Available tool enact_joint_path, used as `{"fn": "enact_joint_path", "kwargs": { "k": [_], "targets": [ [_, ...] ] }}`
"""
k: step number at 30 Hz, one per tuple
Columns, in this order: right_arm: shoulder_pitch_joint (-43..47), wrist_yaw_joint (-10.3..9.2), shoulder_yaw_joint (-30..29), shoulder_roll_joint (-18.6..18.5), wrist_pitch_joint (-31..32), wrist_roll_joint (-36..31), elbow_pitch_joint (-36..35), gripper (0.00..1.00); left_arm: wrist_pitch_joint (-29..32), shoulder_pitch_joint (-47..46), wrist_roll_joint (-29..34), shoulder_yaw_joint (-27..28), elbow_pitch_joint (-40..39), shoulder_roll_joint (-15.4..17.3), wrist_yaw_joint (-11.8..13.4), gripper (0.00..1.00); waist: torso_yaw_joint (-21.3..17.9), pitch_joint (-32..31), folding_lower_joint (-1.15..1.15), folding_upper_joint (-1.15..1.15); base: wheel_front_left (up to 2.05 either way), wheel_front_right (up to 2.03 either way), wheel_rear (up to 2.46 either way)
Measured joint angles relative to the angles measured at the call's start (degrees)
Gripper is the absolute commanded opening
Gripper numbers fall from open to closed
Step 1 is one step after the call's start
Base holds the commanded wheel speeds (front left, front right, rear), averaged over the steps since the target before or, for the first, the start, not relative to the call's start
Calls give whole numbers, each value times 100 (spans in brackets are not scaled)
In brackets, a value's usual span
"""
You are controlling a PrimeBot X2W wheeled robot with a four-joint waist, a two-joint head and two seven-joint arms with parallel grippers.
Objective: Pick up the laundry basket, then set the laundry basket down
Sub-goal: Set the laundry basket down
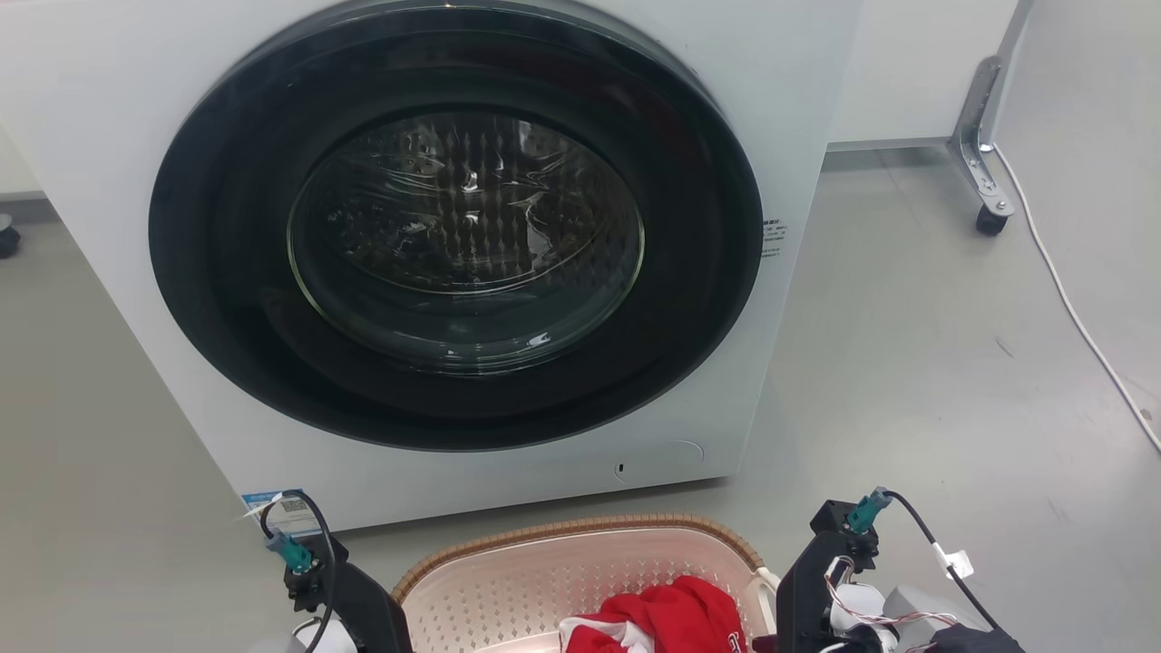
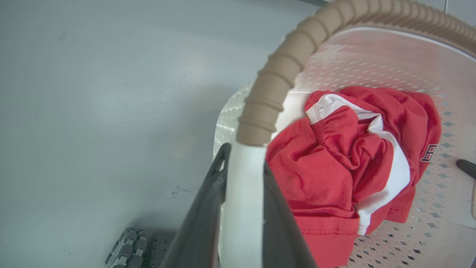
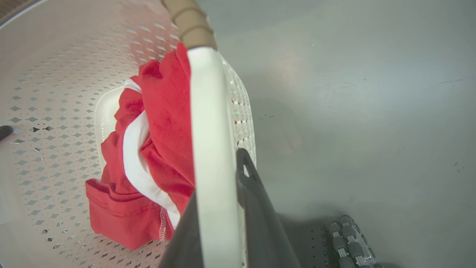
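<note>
Plain grey smooth floor [image 1: 907, 363], a few scuffs and specks. A big white front-loading washing machine [image 1: 798, 91] stands on it, its round dark glass door [image 1: 453, 227] shut, with a small blue-and-white sticker [image 1: 281, 512] at the machine's lower left corner. To the robot's right there is a grey metal frame leg on a black caster [image 1: 984, 154] and a thin white cable [image 1: 1070, 299] running along the floor. A pale wall is behind. The cream-white perforated plastic laundry basket [image 1: 562, 580] with a brown woven-look rim sits just in front of the machine, at the bottom of the head view between the two dark arms. Cannot tell if its base touches the floor. Inside lies a crumpled red-and-white garment [image 1: 671, 617], toward the robot's right side of the basket. In the left wrist view, the left gripper [image 2: 243, 163] has its two dark fingers [image 2: 200, 223] closed on the basket's white side handle [image 2: 241, 208], one finger on the outer face and one on the inner, with the brown rim curving away just above the tips. In the right wrist view, the right gripper [image 3: 217, 178] is clamped the same way on the other white handle [image 3: 212, 130]. Its outer finger [image 3: 260, 216] is pressed flat to the handle, and its inner one is mostly hidden behind the handle, next to the garment. A grey ribbed roller wheel [image 2: 128, 247] is on the floor at the bottom left of the left wrist view and the bottom right of the right one.
</note>
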Motion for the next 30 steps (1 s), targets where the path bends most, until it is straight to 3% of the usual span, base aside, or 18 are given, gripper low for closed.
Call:
{"fn": "enact_joint_path", "kwargs": {
  "k": [14,30],
  "targets": [
    [-76,-54,102,-9,-423,12,-185,0,-397,-27,3,-88,-232,91,0,0,-77,468,0,0,0,0,0],
    [-671,-113,116,-35,-1348,-136,-371,0,-1152,-663,255,-271,-622,238,-4,0,-122,1641,1,0,0,0,0]
  ]
}}
